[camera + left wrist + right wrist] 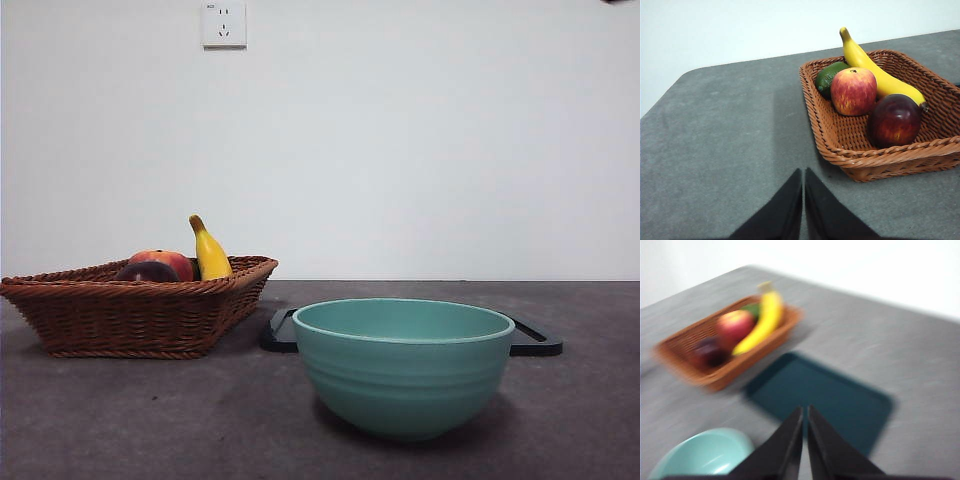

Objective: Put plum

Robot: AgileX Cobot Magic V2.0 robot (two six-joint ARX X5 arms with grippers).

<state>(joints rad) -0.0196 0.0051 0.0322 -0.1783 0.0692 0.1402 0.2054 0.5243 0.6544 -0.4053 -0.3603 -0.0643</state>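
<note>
Grey felt-like table (pixel 120 420) under a plain white wall (pixel 400 140), with a white socket (pixel 224 24) high on it in the front view.

Wicker basket (pixel 130 315) on the table, seen at left in the front view, holding four fruits. Plum (pixel 895 120) lying inside the basket against its near rim in the left wrist view, dark maroon and glossy, touching or nearly touching the banana (pixel 875 70). In the front view only the plum's top showing above the basket rim, just before the apple (pixel 165 262). Apple red and yellow, stem dimple up, next to the plum with a small gap between. Banana stretched along behind both, one end pointing upward above the rim in the front view. Green fruit (pixel 829 76) tucked in the far corner behind the apple, partly hidden.

Teal bowl (pixel 403 365) standing upright near the camera in the front view, well apart from the basket. Dark tray (pixel 820 400) flat on the table behind the bowl, to the right of bowl and basket in the right wrist view, one corner close to the basket.

Left gripper (pixel 803 175) over bare table beside the basket, jaws pressed together with only a thin slit between, gripping nothing. Right gripper (pixel 805 412) high up, short of the tray, jaws likewise closed to a thin slit and empty; picture blurred. Black tip at the top right corner of the front view; cannot tell which arm.
</note>
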